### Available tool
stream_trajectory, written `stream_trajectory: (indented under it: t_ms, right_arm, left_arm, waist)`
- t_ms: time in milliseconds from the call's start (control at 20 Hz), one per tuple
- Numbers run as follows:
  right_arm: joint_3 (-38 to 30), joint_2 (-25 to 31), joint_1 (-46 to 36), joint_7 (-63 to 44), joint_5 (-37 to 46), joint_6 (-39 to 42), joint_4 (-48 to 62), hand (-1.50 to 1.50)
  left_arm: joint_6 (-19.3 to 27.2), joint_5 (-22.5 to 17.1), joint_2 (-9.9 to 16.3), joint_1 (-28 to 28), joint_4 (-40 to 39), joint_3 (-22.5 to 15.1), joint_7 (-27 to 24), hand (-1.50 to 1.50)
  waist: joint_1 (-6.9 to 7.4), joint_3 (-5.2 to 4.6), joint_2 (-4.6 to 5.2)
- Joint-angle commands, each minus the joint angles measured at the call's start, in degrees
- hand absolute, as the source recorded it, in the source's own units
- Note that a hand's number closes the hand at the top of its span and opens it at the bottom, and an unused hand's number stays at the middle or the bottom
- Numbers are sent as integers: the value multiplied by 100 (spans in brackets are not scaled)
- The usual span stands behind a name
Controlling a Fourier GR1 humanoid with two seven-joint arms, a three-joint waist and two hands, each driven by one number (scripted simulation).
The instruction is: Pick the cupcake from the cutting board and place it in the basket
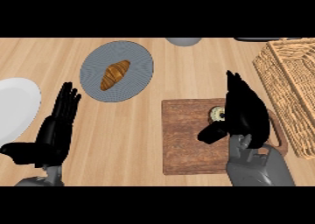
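Head view shows the black right hand (245,111) hovering over the brown rectangular wooden cutting board (186,140), which sits at about four o'clock from the middle of the pale wooden counter (141,131). The hand's fingers stretch straight toward twelve o'clock and its thumb juts out toward eight o'clock, so it is spread apart and clamped on nothing. The small round cupcake with pale frosting (218,114) peeks out at the hand's nine o'clock edge, on the board's upper middle part; most of it is hidden under the palm, and whether the palm touches it I cannot tell.

The woven wicker basket (295,83) lies at two o'clock, just beside the board's right edge. The black left hand (57,127) rests open at eight o'clock, fingers up. A round grey plate (137,57) carrying a golden croissant (115,75) lies at eleven o'clock, a white plate (15,105) at nine o'clock, and a grey rounded object (183,41) is cut off at twelve o'clock.

The step in hand looks like the grasp. To do it well, the thumb should likely come in beside the cupcake's nine o'clock side while the fingers curl round the opposite side, gripping the wrapper low rather than the frosting, before lifting straight up and carrying it toward two o'clock over the basket's near rim.
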State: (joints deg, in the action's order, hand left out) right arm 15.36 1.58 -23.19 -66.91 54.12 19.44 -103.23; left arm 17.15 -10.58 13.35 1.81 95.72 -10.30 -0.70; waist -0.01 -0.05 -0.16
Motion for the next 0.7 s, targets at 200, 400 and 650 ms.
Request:
stream_trajectory:
  t_ms: [200,400,650]
  right_arm:
    - [-223,-153,-71,-650,369,-100,473,-150]
    - [19,-155,185,-810,362,-100,292,-150]
    - [61,-156,177,-556,440,-717,1050,-150]
  left_arm:
    - [-360,-150,81,73,-435,377,-281,0]
    - [-229,41,-36,-103,-90,192,-128,0]
    - [-196,97,-181,98,-169,191,-5,0]
  waist:
    - [15,1,20]
    - [22,3,8]
    - [38,4,21]
